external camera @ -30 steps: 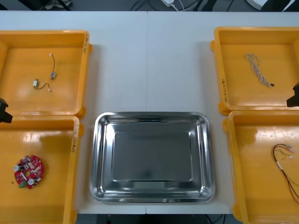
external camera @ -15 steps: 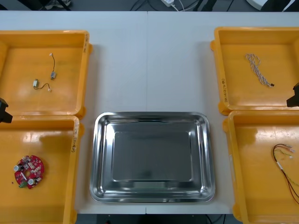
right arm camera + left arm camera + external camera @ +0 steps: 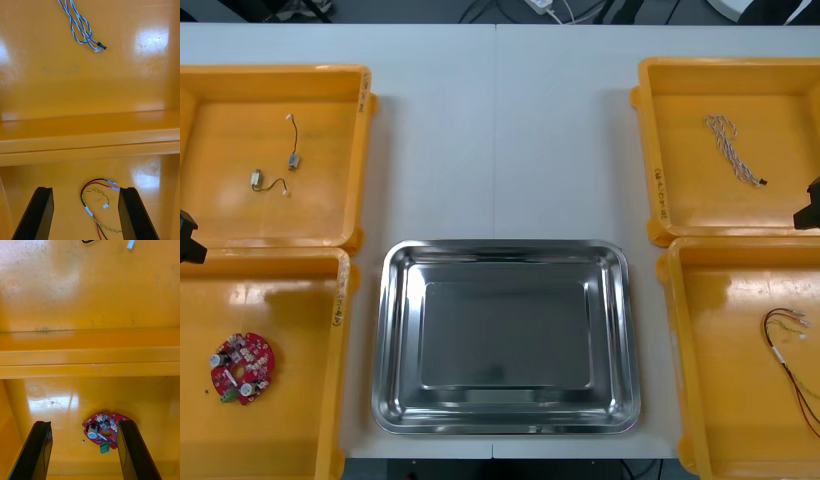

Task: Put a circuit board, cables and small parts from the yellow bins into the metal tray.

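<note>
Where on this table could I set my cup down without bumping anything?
Widest bare patch: the table between the two far yellow bins, beyond the metal tray, whose floor is bare too. Tightest: gaps between tray and near bins. The left gripper and right gripper hang open over those bins.

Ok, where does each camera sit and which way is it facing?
Front: above the arms, looking steeply down on the table, tray and bins; dark bits of the left arm and right arm at the side edges.
Left wrist: on that wrist, facing down at the board, framed by the open left gripper.
Right wrist: on that wrist, facing the red and yellow cable, framed by the open right gripper; blue and white cable beyond.
Shared: front also shows the board and both cables.
</note>
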Available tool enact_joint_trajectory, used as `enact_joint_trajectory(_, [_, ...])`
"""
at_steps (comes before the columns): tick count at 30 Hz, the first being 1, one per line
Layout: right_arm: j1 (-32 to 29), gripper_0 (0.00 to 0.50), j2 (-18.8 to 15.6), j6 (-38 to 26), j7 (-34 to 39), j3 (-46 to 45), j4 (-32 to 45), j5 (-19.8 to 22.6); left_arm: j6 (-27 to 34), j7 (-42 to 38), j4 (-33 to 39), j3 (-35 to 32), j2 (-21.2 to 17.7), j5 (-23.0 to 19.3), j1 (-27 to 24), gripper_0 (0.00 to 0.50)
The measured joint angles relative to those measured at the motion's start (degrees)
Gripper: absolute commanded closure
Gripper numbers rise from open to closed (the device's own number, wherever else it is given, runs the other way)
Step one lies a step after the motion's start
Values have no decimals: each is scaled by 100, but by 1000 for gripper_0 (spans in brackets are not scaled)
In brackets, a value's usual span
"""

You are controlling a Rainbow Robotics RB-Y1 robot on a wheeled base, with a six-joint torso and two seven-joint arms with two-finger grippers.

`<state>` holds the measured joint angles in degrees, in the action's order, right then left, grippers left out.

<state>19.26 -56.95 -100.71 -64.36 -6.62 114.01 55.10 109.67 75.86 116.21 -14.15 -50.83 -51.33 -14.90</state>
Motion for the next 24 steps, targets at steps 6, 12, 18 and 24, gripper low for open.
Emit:
enact_joint_trajectory(6, [0, 0, 0, 0, 0, 0, 0, 0, 0, 0, 0, 0, 0, 0, 0, 0])
enact_joint_trajectory(12, [0, 0, 0, 0, 0, 0, 0, 0, 0, 0, 0, 0, 0, 0, 0, 0])
enact_joint_trajectory(18, [0, 0, 0, 0, 0, 0, 0, 0, 0, 0, 0, 0, 0, 0, 0, 0])
enact_joint_trajectory(24, [0, 0, 0, 0, 0, 0, 0, 0, 0, 0, 0, 0, 0, 0, 0, 0])
